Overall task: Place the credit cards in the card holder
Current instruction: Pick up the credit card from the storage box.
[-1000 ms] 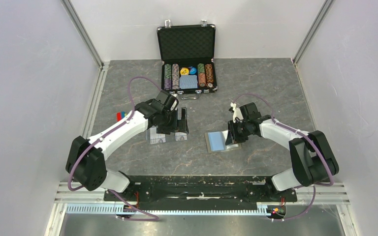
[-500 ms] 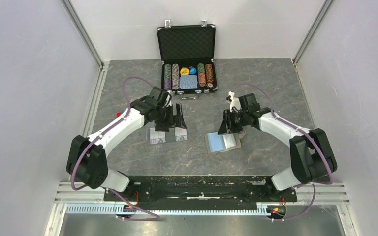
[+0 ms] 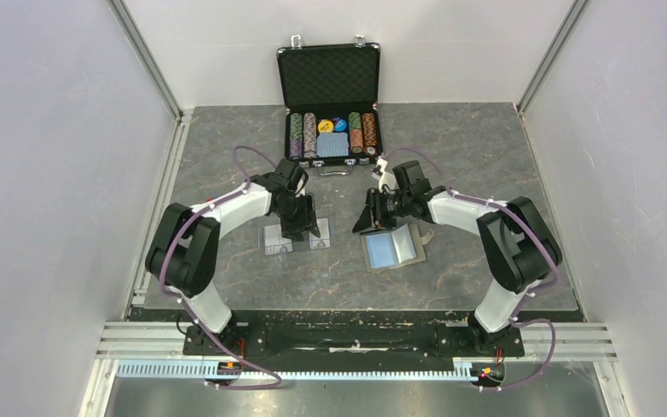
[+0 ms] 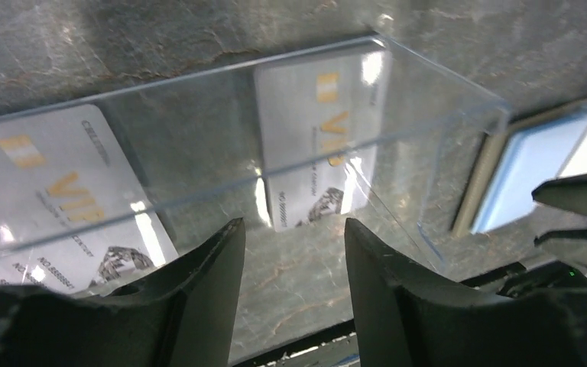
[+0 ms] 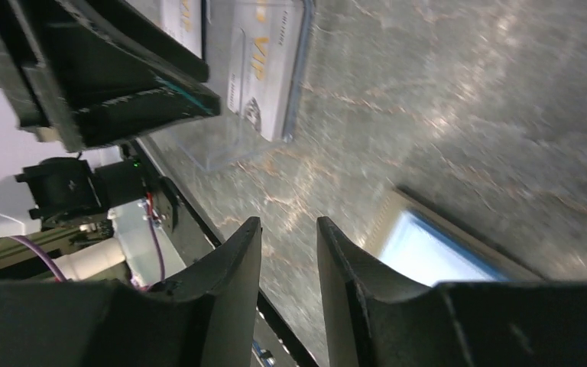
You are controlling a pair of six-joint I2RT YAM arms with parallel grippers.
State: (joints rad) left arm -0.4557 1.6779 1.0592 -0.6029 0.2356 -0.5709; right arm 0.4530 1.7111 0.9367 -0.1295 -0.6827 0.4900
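Observation:
Whitish credit cards with gold VIP print lie side by side inside a clear plastic tray on the grey table. My left gripper hangs just above the near edge of the tray, open, with only tabletop between its fingers. The card holder lies open to the right, light blue lining up. At the holder's far left corner my right gripper is open by a narrow gap and holds nothing. In the right wrist view two cards and the holder show.
An open black poker-chip case stands at the back of the table. White enclosure walls close in on the left, right and back. The two grippers are near each other at mid-table.
My left gripper's jaws have narrowed and it has settled lower over the tray. The right gripper has come off the holder's right side and swung left, its jaws opening a little.

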